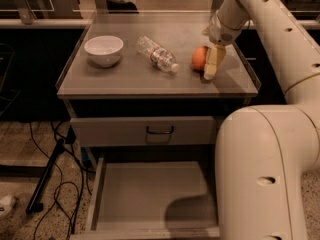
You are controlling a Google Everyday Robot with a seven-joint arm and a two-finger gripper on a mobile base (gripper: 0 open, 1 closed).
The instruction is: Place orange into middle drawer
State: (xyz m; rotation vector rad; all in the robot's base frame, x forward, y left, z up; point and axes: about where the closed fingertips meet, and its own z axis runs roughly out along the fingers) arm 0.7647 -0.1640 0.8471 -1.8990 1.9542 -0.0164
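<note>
Gripper [212, 66] was down at the table [125, 81] top, pointing at the surface, near the right-hand end in the camera view. The orange [199, 58] sat on the table right against the gripper's left side. We couldn't make out a gap between them. We also couldn't tell how far the gripper was open, since only its near side showed, but it didn't have hold of anything.

Edges and room:
- A strip of bare table lay between the orange and the front edge, and a narrower one ran to the right edge.
- The table seemed to have a thin raised lip around it.
- A bottle [159, 55] lay on its side left of the orange, clear of it. A bowl [104, 50] stood further left, well apart.
- The upper drawer [110, 131] was closed, with its loop handle [160, 130] at the centre of the front.
- The middle drawer [145, 194] below it was pulled out, with its floor bare. The robot's body [260, 174] covered its right side and threw a shadow on the floor.
- The arm [265, 29] came in from the upper right over the table's right edge.

Materials:
- The orange was round and smooth-skinned.
- The bottle was clear, crinkled plastic.
- The bowl was white, round and glossy.
- The table top was flat, matte grey.
- The drawer was grey metal, shallow, with low side walls.
- The arm shells were cream and rounded.
- Dark cables [55, 184] trailed over the speckled ground left of the drawers.
</note>
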